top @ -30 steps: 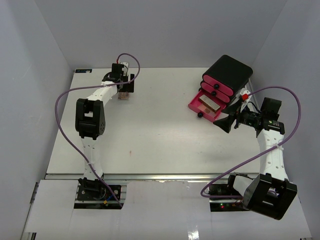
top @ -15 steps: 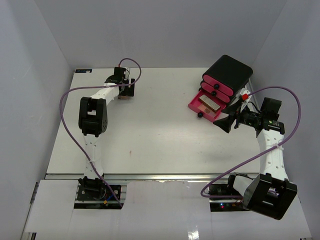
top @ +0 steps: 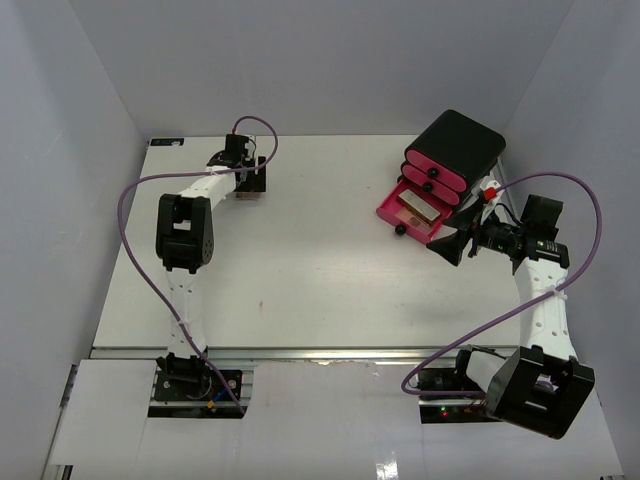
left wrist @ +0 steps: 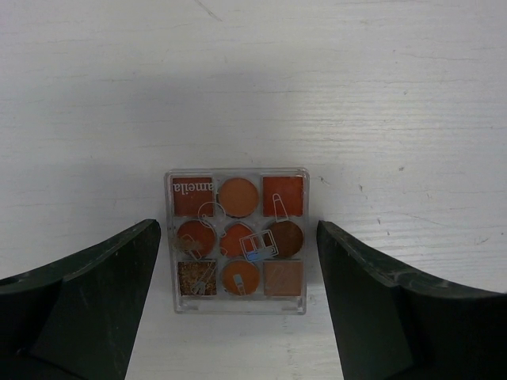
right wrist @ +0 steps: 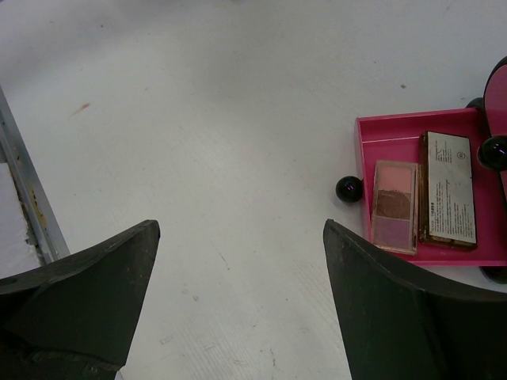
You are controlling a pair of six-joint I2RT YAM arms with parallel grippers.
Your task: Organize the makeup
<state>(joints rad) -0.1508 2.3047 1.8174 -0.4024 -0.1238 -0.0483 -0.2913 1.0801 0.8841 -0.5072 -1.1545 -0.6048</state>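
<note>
The palette point(left wrist: 238, 241), a clear flat case of nine orange and brown pans, lies flat on the table point(left wrist: 356, 95) squarely between the left jaws. These stand apart, one tip at its 9 o'clock edge and one at its 3 o'clock edge, each just beside the plastic and not visibly touching. The case is close to square, so no long axis matters, and its sides run square to the closing line. A straight close should catch it across the width, though so thin a case could slip under tips that sit high.

From above, the left arm point(top: 205, 185) is stretched to the 11 o'clock corner of the table, near the far edge, and is by far the nearer arm. The black box point(top: 462, 138) sits at about 1 o'clock. Its lowest pink drawer point(top: 385, 210) is pulled out and holds a pink compact point(right wrist: 394, 206) and a brown case point(right wrist: 450, 188) side by side, long axes parallel. The right jaws hang apart and hold nothing, with the drawer at their 10 o'clock. The broad middle of the table shows nothing to block a carry.
</note>
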